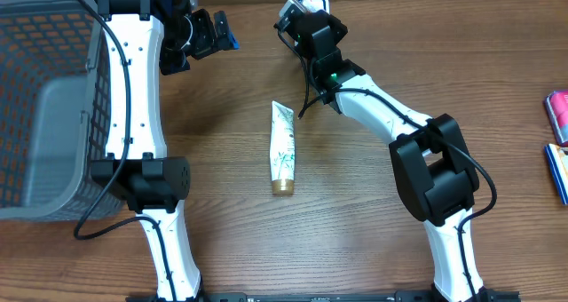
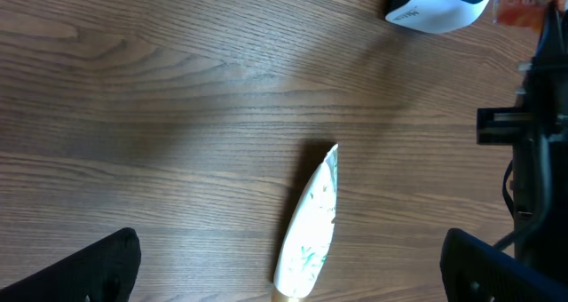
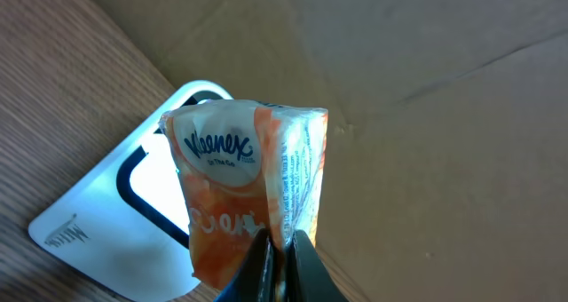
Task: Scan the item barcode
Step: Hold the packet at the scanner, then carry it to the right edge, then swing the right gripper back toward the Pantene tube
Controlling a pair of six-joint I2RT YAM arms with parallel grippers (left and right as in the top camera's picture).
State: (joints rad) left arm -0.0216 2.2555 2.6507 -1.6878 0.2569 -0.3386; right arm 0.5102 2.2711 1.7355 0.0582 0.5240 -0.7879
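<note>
The tissue pack (image 3: 253, 195) is a soft plastic packet, white at the top with a blue Kleenex logo and orange below. It stands upright, pinched at its lower edge by the right gripper (image 3: 280, 249) and held over the scanner (image 3: 98, 226). The scanner is a white, rounded block with a dark-framed window, lying at the table's far edge, near the middle.
</note>
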